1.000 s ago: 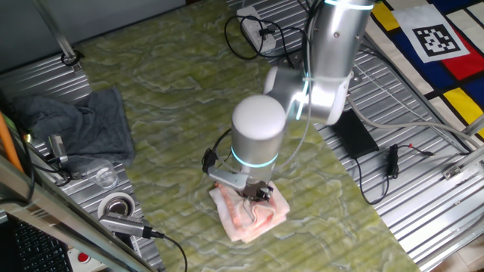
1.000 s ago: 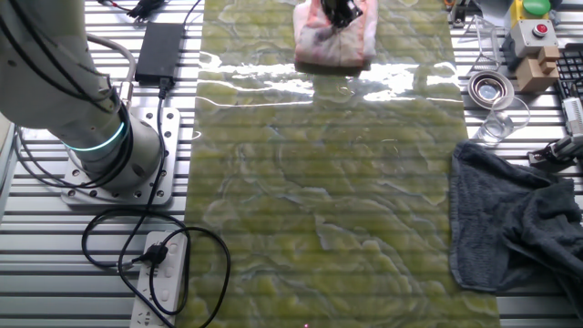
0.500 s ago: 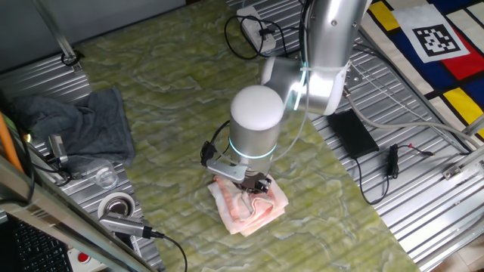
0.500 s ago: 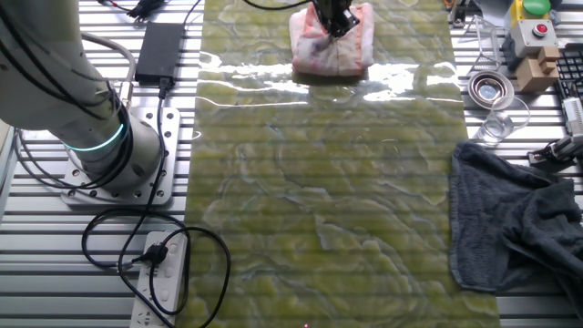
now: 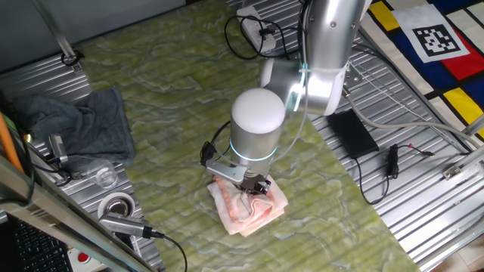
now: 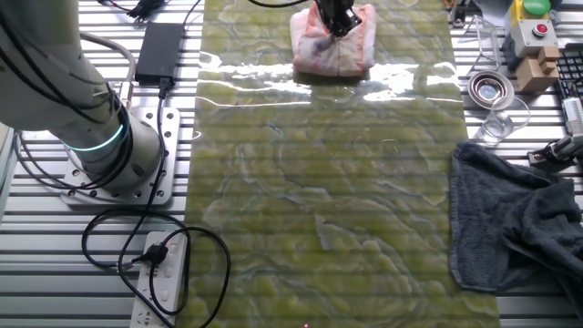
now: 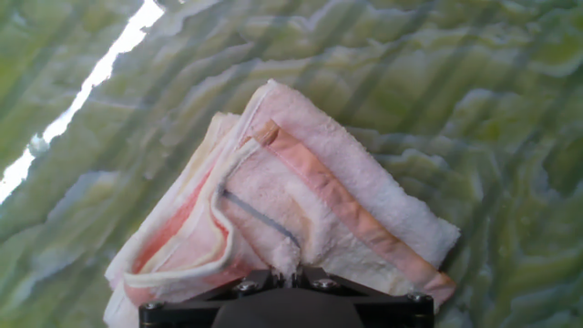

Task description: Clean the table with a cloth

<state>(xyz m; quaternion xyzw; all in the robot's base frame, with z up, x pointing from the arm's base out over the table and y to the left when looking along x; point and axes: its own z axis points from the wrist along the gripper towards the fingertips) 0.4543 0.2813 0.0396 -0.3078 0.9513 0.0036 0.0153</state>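
Surface [image 5: 166, 83] is seen as a long yellow-green marbled strip, flanked on both sides by ribbed metal panels [image 6: 55, 264]. Arm [image 5: 257, 128] is bent over the strip, wrist pointed straight down at the cloth [image 5: 248, 208].

Dark grey cloth [image 6: 519, 228] is crumpled on the ribbed panel beside the surface, partly overlapping the surface's edge, well apart from the pink cloth. A clear glass [image 6: 496, 126] and a round metal part [image 6: 487, 88] are seen on the same panel, between the grey cloth and the pink cloth's end of the strip.

On the opposite panel, a power strip [image 6: 162, 273] with coiled cable and a black power brick [image 6: 159, 50] are seen near the arm base [image 6: 114, 159].

Cloth is located on the surface near one end of the strip, folded in several layers, pink and white with orange-red stripes [image 7: 337, 196].

Hand [image 5: 255, 190] is pressed down onto the cloth; in the hand view the fabric is bunched up right at the fingertips, so the hand is taken as closed on a pinch of the cloth.
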